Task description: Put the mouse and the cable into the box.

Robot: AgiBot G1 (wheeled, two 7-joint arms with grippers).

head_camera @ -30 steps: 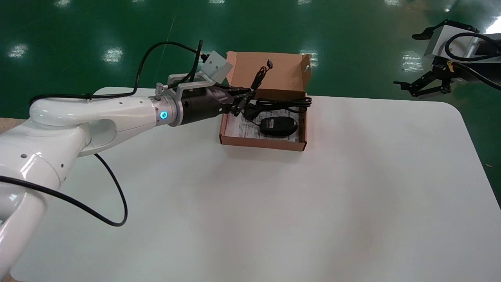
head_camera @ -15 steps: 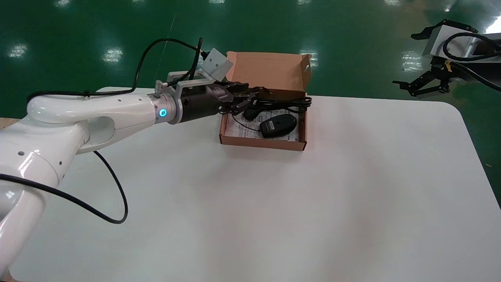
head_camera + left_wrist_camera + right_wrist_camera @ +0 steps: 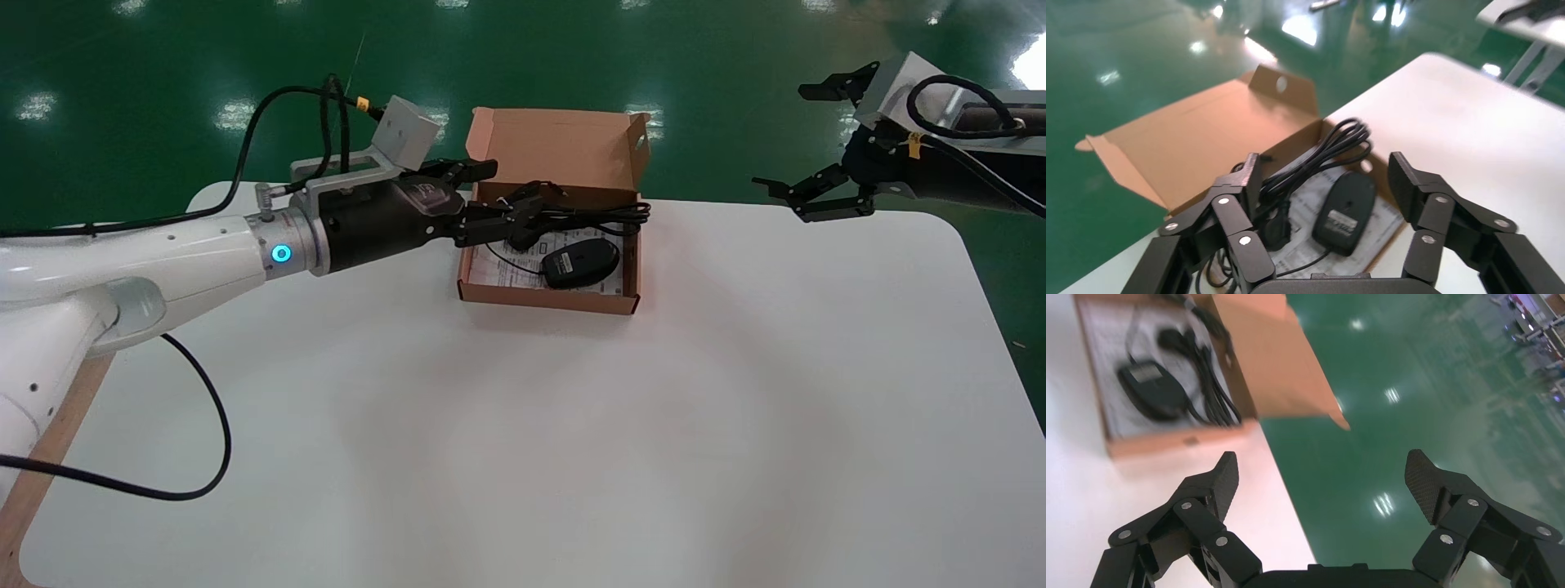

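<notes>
We see the brown box near the far edge of the white surface, its lid standing open at the back. The black mouse lies inside on a printed sheet, towards the right wall and near the front wall. The coiled cable lies along the back of the box, and its loops reach the right wall.

The left gripper hovers at the box's left rear corner with its jaws spread wide and holding nothing. One finger is just beside the cable's near end; we cannot tell whether they touch.

The right gripper hangs open and holds nothing, at the surface's far edge and well apart from the box's right wall.

In front of the box and to its right, the surface runs broad and white out to its rounded corners.
</notes>
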